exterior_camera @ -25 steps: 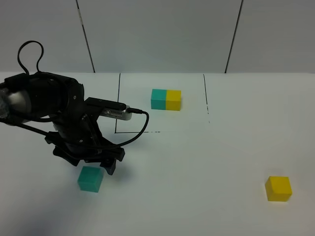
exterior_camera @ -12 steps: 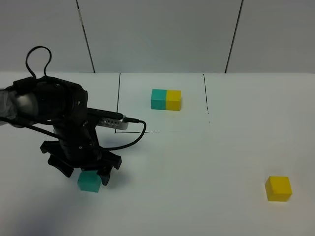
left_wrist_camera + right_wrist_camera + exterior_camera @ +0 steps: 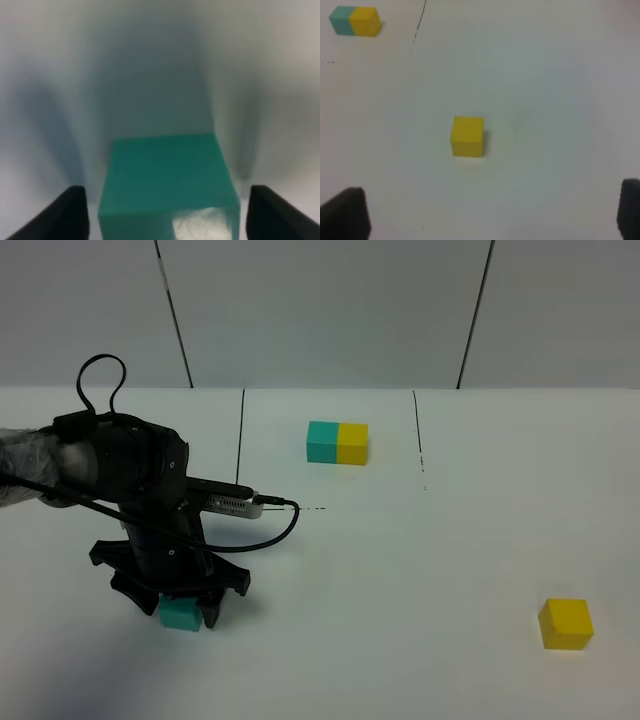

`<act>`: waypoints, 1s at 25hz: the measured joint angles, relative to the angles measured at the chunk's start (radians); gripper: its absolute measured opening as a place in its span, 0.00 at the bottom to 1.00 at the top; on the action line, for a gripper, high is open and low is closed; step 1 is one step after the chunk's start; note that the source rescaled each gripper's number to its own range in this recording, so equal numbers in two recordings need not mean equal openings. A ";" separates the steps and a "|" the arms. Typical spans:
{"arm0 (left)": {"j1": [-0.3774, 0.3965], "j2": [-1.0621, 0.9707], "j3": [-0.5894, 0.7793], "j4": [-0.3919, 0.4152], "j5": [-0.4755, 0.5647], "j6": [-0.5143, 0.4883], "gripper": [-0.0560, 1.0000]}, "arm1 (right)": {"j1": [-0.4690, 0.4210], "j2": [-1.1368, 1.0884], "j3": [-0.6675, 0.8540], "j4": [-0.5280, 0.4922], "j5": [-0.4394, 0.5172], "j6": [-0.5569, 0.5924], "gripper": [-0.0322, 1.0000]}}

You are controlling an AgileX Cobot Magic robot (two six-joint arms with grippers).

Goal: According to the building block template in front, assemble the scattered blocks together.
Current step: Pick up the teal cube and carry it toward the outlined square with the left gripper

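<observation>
Left gripper (image 3: 180, 608) is down over the teal cube (image 3: 181, 615), jaws about half open, nothing clamped. In the wrist view the teal cube (image 3: 167, 195) sits between the two dark fingers (image 3: 67, 215) with a clear gap on each side and no contact visible. The cube rests flat on the white table (image 3: 400, 570), roughly centred in the opening, side faces about square to the fingers.

Right gripper (image 3: 487, 220) is wide open and empty. Only its fingertips show, at the edges of its wrist view, and the high view does not show it. The yellow cube (image 3: 467, 136) lies ahead of it, apart, out in the open. From the left gripper the yellow cube (image 3: 566, 624) is well apart, far across the table. The template bar (image 3: 337, 442), teal joined to yellow, lies beyond both grippers, near neither.

Handling, as a judgement: the cubes look small, rigid, light and matte. Probably not fragile, not very slippery. Flat parallel sides suit a plain pinch.
- Take hold on two opposite side faces, about mid-height and centred, so the cube does not twist or pop out.
- A block this light may slide on the smooth table if one finger touches first, so even closing matters.
- Keep the face that must meet the yellow cube free of the fingers. Which face that is depends on matching the template's teal-yellow order.
</observation>
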 joint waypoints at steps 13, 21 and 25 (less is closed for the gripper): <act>0.000 -0.029 -0.064 0.001 0.062 0.078 0.05 | 0.000 0.000 0.000 0.000 0.000 0.000 1.00; -0.017 -0.062 -0.334 -0.088 0.238 0.549 0.05 | 0.000 0.000 0.000 0.000 0.000 0.000 1.00; -0.079 -0.054 -0.435 -0.083 0.283 0.758 0.05 | 0.000 0.000 0.000 0.000 0.000 0.000 1.00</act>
